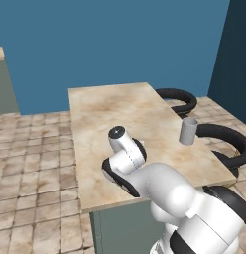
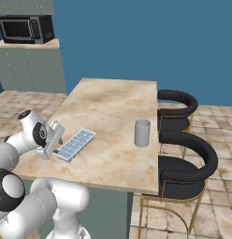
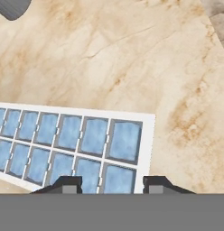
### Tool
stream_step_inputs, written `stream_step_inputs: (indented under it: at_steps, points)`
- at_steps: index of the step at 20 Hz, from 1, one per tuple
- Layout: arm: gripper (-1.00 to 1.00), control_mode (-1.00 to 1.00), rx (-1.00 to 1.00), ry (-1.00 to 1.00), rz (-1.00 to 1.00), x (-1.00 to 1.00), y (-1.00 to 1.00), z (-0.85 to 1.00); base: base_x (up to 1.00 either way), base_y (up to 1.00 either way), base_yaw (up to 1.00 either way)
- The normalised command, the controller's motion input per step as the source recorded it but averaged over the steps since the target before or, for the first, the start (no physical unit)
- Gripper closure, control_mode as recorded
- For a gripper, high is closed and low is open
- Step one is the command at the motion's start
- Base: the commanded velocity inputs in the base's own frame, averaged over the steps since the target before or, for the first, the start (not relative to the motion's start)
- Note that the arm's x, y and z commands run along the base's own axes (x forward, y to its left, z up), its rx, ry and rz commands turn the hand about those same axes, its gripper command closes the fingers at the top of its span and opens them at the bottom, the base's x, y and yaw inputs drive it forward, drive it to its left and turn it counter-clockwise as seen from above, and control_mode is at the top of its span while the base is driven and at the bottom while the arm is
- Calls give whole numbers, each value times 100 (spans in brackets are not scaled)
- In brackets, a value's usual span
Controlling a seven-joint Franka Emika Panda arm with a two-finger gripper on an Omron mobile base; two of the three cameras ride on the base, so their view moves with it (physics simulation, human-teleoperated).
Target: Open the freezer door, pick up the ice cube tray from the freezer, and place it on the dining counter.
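The ice cube tray (image 2: 76, 144) lies flat on the surface (image 2: 113, 107) (dining counter), hand (image 3: 111, 184) spread w/ tips astride its end, so task looks nearly done, only retreat left.

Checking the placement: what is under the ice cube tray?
The ice cube tray lies flat on the beige marble dining counter, with bare slab around it. The patch directly beneath it is covered, and its near end sits behind the gripper.
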Motion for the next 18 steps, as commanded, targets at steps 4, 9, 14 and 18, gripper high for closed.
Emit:
stream_step_inputs:
  at_steps: [4,9,14,18]
  points:
    - [-100,-100,0,0,0,0,0,0,0,0,0]
    - [-100,-100,0,0,0,0,0,0,0,0,0]
    - [-100,-100,0,0,0,0,0,0,0,0,0]
    - [-100,-100,0,0,-4,0,-7,34,0,0,0]
